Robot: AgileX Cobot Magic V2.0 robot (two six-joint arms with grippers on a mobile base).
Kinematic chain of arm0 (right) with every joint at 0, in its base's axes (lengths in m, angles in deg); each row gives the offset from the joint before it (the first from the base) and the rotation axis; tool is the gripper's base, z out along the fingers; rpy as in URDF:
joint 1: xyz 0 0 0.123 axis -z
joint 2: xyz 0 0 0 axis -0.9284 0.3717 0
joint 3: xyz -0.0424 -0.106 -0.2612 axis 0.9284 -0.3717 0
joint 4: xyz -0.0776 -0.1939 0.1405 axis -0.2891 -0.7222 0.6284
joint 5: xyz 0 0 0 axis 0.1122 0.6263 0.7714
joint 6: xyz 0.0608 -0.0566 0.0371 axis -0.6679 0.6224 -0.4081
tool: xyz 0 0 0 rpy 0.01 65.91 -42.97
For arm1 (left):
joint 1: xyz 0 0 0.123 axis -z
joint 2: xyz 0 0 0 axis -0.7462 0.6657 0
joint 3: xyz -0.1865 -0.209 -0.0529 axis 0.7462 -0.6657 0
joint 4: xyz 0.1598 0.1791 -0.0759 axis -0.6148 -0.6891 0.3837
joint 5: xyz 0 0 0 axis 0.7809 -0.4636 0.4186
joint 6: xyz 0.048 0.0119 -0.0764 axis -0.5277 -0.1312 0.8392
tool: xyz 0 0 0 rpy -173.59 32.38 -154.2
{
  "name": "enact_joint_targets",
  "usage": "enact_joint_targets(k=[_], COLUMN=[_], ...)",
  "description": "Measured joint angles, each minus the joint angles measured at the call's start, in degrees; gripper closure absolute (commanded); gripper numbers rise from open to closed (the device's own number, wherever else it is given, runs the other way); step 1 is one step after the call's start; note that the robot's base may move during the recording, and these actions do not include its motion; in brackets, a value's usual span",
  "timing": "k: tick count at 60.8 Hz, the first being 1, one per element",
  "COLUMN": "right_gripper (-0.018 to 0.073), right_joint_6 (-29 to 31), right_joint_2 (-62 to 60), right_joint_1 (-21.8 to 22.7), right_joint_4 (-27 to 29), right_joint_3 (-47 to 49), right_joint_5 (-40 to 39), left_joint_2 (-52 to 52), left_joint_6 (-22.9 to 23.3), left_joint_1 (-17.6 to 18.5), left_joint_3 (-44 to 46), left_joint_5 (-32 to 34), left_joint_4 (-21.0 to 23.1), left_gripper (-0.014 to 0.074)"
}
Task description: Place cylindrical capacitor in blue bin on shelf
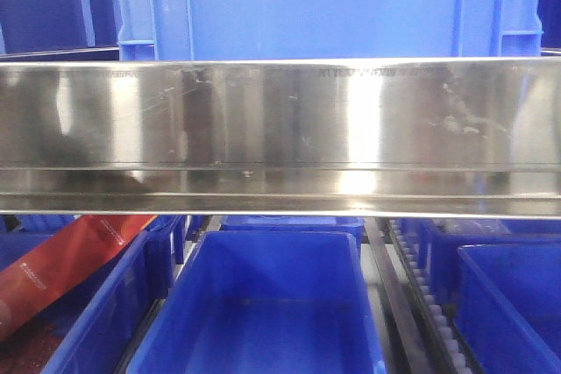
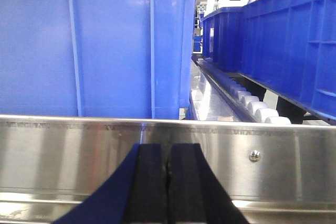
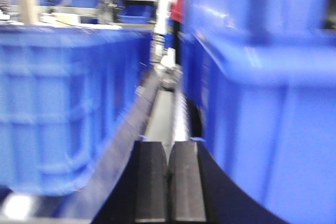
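No cylindrical capacitor shows in any view. The shelf's shiny steel front rail [image 1: 280,133] spans the front view, with a large blue bin [image 1: 324,2] above it and an empty-looking blue bin [image 1: 272,304] on the level below. Neither gripper appears in the front view. In the left wrist view my left gripper [image 2: 168,148] is shut, pads pressed together with nothing visible between them, just in front of the shelf rail [image 2: 273,156] and below a blue bin [image 2: 94,40]. My right gripper [image 3: 168,145] is shut too, pointing along a lane between two blurred blue bins [image 3: 63,103].
A red packet [image 1: 61,269] lies in the lower-left bin. More blue bins [image 1: 508,304] stand lower right beside a white roller track [image 1: 429,304]. Rollers [image 2: 247,100] run between bins in the left wrist view, with a bin [image 2: 294,35] to their right.
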Motion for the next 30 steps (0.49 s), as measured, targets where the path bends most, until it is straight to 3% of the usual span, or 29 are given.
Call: enact_joint_targets(k=[18,30], right_gripper=[0.0721,0.0721], right_joint_6=[-0.1,-0.1], right_joint_2=[-8.1,-8.6], right_joint_1=[1.1,1.1], right_joint_4=[0.1,-1.0], right_joint_3=[-15.3,-17.7], right_joint_5=[-6.8,-6.0], left_joint_2=[0.0,0.0], left_joint_6=[0.0,0.0], left_joint_1=[0.0,0.0], left_joint_3=[0.0,0.0], left_joint_5=[0.0,0.1], left_joint_4=[0.0,0.0], left_gripper=[0.0645,0.0645])
